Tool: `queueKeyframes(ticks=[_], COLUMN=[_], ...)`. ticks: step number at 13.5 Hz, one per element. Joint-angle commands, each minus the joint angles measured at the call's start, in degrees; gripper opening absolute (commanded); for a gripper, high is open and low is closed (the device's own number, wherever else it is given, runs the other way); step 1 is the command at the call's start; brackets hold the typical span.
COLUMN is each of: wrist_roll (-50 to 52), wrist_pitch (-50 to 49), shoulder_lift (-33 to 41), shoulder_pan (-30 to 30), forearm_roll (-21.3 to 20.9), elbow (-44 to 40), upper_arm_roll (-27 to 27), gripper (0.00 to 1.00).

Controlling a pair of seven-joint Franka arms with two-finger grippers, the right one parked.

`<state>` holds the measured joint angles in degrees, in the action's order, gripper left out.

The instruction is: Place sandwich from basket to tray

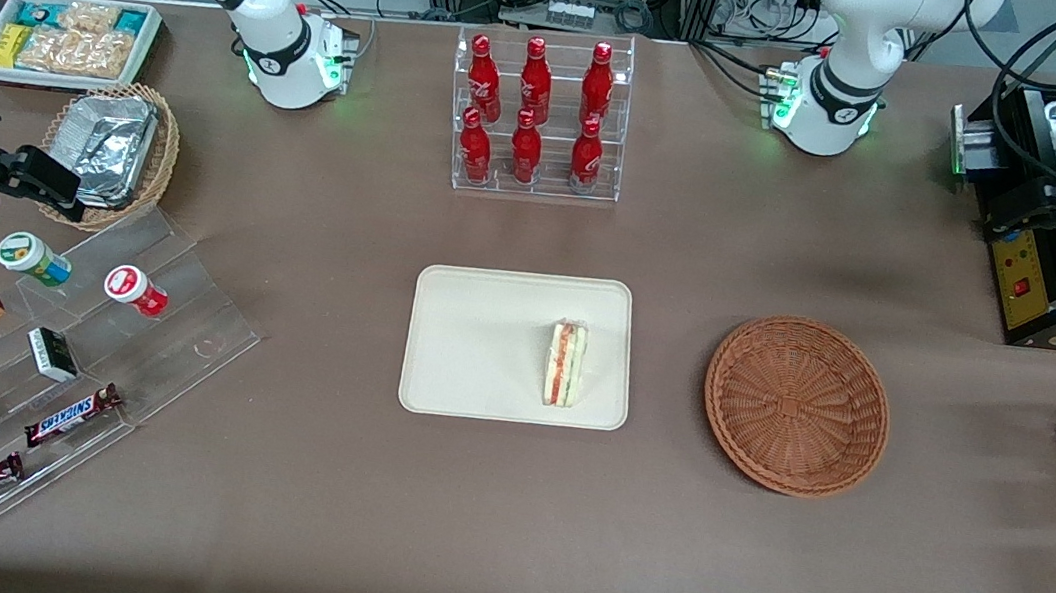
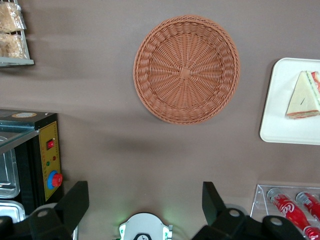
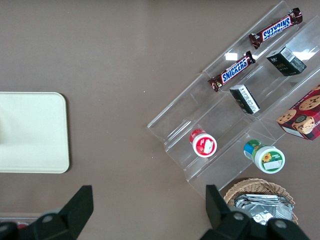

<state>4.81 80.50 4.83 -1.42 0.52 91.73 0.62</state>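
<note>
1. The sandwich (image 1: 565, 363) stands on its edge on the cream tray (image 1: 486, 312), toward the side of the tray that faces the basket, its red and green filling showing along the cut face. It touches nothing but the tray.

2. The reddish-brown wicker basket (image 1: 797, 405) sits just beside the tray, toward the working arm's end of the table, with nothing inside it; the wrist camera shows its woven floor bare.

3. The left arm's gripper (image 2: 145, 205) hangs high above the table, well apart from both basket and tray, its two dark fingers (image 2: 75, 200) spread wide with nothing between them.

4. Judged from this, the transfer looks finished: sandwich out of the basket, resting on the tray, released. Nothing appears left but for the arm to settle at rest.

5. Around the scene: a clear rack of red bottles (image 1: 536, 111) farther from the front camera than the tray, and a stepped acrylic display with Snickers bars (image 1: 70, 417) toward the parked arm's end.
</note>
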Motion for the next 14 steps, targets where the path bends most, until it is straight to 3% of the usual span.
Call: queueKeyframes(ticks=[1, 10, 14], wrist_roll=[-2.79, -2.08, -1.91], wrist_pitch=[-0.96, -0.34, -0.17], shoulder_lift=[1.24, 0.54, -3.50], shoulder_pan=[1.06, 0.80, 0.98], forearm_roll=[0.18, 0.18, 0.18], elbow=[-0.15, -0.67, -4.79], upper_arm_roll=[-0.45, -0.45, -0.45], gripper=[1.00, 1.00, 1.00])
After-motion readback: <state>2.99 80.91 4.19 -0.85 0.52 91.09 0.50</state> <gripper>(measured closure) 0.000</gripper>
